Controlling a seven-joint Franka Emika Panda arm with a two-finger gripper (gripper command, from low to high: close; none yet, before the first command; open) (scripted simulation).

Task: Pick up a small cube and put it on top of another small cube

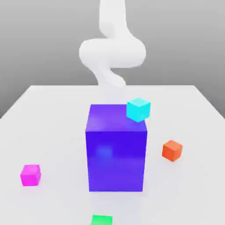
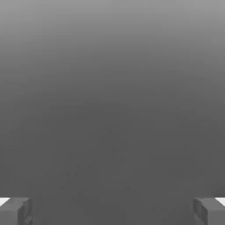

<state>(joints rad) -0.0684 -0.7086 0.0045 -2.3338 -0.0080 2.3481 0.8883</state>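
cyan cube (image 1: 138, 109) atop blue block (image 1: 116, 154) (corner)

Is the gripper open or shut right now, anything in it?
Open and empty. In the hand view the gripper has its two fingertips far apart at opposite edges, with nothing between them.

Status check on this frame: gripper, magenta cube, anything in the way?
Gripper open, holding nothing. Magenta cube on the table, untouched. Big blue block mid-table; cyan cube at its top corner.
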